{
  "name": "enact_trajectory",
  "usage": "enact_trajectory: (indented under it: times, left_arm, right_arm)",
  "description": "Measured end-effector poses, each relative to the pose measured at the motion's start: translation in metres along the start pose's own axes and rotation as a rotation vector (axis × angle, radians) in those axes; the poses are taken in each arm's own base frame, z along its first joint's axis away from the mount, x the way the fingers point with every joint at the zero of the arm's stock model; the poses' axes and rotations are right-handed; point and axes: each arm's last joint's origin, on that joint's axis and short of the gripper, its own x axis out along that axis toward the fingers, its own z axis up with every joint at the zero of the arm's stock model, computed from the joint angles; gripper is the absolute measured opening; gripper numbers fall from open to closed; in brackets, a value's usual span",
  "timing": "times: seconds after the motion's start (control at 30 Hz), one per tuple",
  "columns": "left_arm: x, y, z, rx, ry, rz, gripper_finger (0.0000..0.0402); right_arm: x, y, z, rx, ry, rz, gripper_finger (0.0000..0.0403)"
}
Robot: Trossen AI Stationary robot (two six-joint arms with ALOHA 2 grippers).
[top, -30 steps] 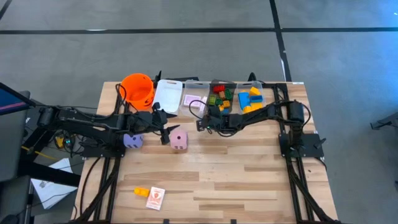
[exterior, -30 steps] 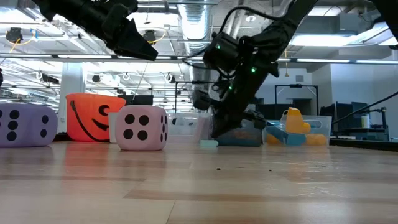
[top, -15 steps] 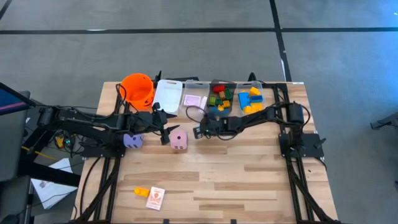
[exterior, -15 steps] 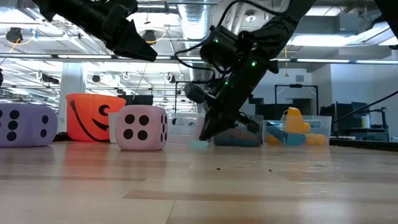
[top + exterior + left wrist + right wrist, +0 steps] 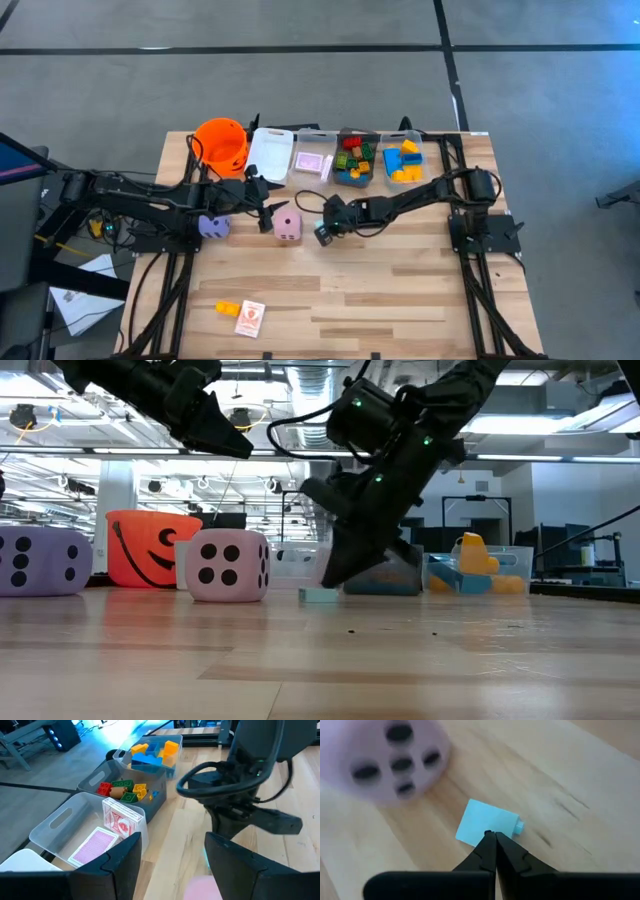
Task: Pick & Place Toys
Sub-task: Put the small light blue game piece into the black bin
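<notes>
The wooden plank table [image 5: 400,290] stood on a grey floor [image 5: 300,90] crossed by dark lines along the top of the high view. At the left edge lay a white sheet of paper [image 5: 85,300]. In the low view, ceiling ducts [image 5: 310,380] and strip lights [image 5: 60,455] filled the upper frame, with a pale wall [image 5: 580,500] at right.
</notes>
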Motion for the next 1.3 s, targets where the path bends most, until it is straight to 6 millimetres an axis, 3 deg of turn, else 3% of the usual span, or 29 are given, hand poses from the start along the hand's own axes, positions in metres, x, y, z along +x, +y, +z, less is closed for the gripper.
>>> enact_trajectory:
  times: [0.2,0.37,0.63,0.73,0.93,1.3]
  left_arm:
    - [0.0,0.0,0.002,-0.011,-0.024,0.001,0.0209]
    - [0.0,0.0,0.004,-0.015,-0.035,0.001,0.0209]
    - [0.0,0.0,0.008,-0.036,-0.079,0.001,0.0209]
    - [-0.001,-0.001,0.008,-0.044,-0.083,-0.004,0.0209]
    - [-0.001,-0.001,0.008,-0.116,-0.083,-0.009,0.0209]
    - [-0.001,-0.001,0.008,-0.121,-0.083,-0.009,0.0209]
  right_arm:
    - [-0.026,-0.001,-0.001,-0.102,0.073,-0.027,0.0]
    - [-0.031,-0.007,-0.013,-0.185,0.169,-0.111,0.0]
    - [-0.035,0.016,-0.028,-0.8,0.093,-0.019,0.0]
    - [-0.035,0.025,-0.028,-0.883,0.011,0.036,0.0007]
    - [-0.034,0.024,-0.025,-0.936,0.008,0.044,0.0086]
    - [-0.032,0.018,-0.019,-1.048,0.017,0.028,0.0301]
